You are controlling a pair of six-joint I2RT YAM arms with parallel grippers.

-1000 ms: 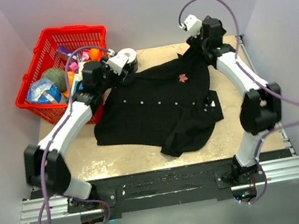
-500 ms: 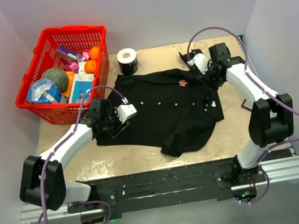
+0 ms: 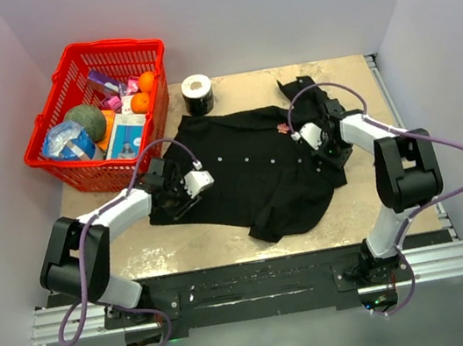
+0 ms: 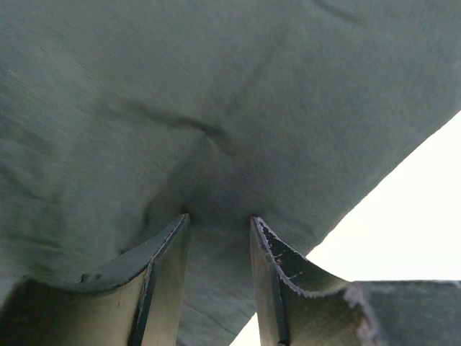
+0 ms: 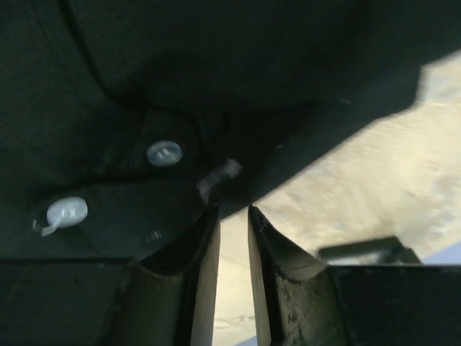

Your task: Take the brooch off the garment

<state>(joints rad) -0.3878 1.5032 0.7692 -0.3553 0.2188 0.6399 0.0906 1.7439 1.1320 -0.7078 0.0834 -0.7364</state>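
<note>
The garment [image 3: 248,166], a black short-sleeved shirt, lies spread on the table. The brooch [image 3: 283,129], a tiny reddish pin, sits on its upper right chest; neither wrist view shows it. My left gripper [image 3: 179,198] is down on the shirt's left side, its jaws part open on the puckered cloth [image 4: 216,180] at left gripper [image 4: 217,220]. My right gripper [image 3: 325,150] rests at the shirt's right hem, right of the brooch. In the right wrist view the right gripper [image 5: 232,209] stands a narrow slit open, bare table showing through, beside two white buttons [image 5: 164,152].
A red basket [image 3: 51,154] holding fruit and packets stands at the back left, off the table's corner. A black-and-white tape roll [image 3: 198,94] stands at the back edge above the shirt. A corner of the shirt [image 3: 297,86] lies at the back right.
Both arms have come down from the back of the table onto the shirt, the left to its left side, the right to its right hem. Both pairs of jaws have narrowed.
</note>
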